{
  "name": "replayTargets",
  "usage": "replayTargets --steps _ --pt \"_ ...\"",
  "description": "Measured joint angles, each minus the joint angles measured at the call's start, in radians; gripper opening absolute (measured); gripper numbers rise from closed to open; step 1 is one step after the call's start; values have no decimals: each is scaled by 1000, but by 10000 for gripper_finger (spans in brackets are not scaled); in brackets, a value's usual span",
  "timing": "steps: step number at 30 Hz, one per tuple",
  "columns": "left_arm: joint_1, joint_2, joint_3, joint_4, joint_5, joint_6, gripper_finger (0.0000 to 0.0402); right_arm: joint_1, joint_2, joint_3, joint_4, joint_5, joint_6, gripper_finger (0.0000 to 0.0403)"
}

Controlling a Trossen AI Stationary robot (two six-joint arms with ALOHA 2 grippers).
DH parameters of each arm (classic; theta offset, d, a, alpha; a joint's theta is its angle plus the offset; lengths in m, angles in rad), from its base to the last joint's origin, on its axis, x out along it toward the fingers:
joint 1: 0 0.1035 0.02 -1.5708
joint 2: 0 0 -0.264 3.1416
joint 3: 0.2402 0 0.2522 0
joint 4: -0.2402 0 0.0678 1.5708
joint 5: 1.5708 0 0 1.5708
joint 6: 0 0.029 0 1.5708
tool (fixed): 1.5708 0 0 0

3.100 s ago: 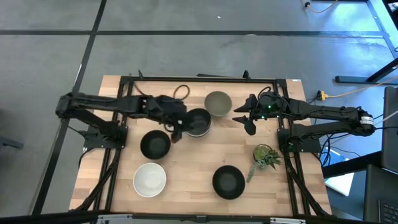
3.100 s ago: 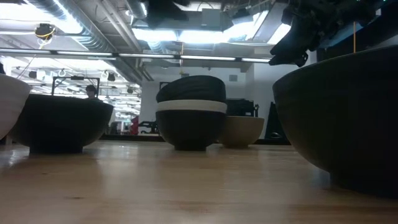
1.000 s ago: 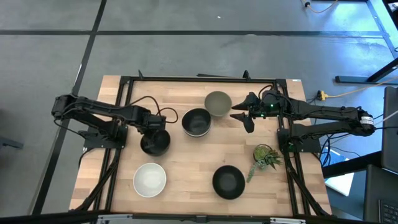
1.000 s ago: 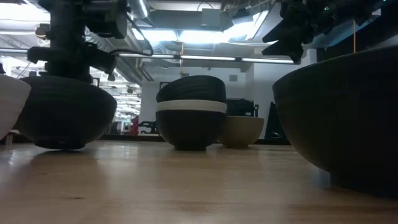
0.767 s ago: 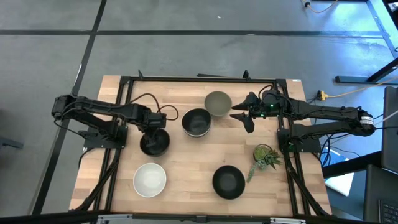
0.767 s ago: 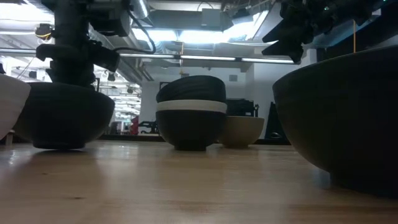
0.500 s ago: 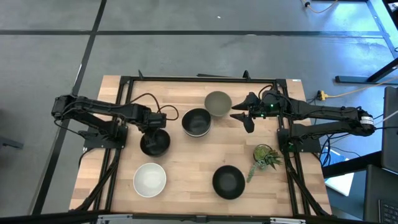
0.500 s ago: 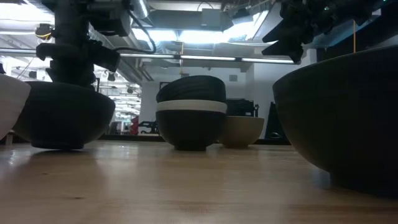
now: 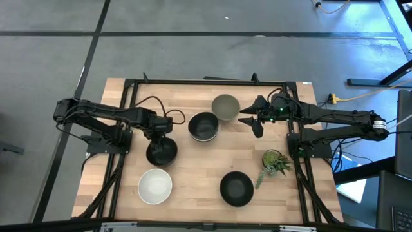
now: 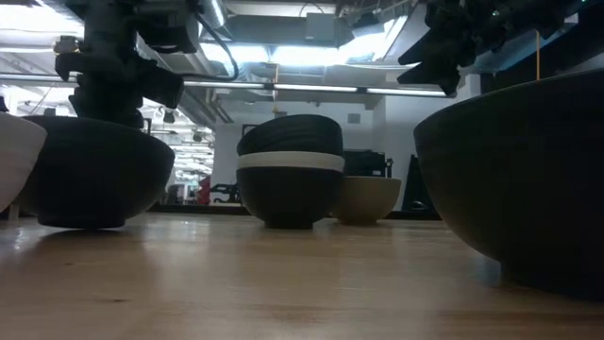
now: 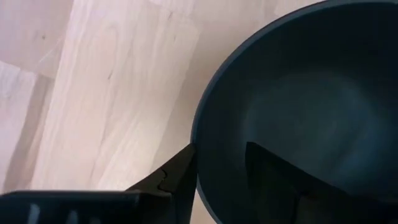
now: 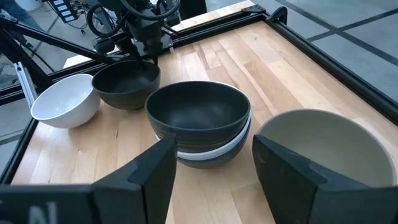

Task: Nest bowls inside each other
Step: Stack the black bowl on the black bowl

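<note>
black bowl point(image 9: 161, 152) pinched at rim by left gripper point(image 9: 159, 134); centre stack point(image 9: 203, 126) started, four loose; right gripper point(image 9: 255, 122) spread, idle

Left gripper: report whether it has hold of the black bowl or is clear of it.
It has hold. The left gripper is shut on the black bowl: the left wrist view shows one finger outside the rim and one inside.

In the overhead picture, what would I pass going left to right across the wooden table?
White bowl → left gripper at a black bowl → stacked bowls → grey-green bowl → lone black bowl → right gripper → plant sprig.
</note>
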Motion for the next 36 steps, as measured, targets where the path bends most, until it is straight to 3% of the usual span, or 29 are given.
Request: replayTargets --steps 7,36 --pt "-1 0 0 21 48 -2 108 0 0 0 0 0 -10 211" --pt "-28 0 0 85 82 -46 109 -1 0 0 -1 1 -18 211"
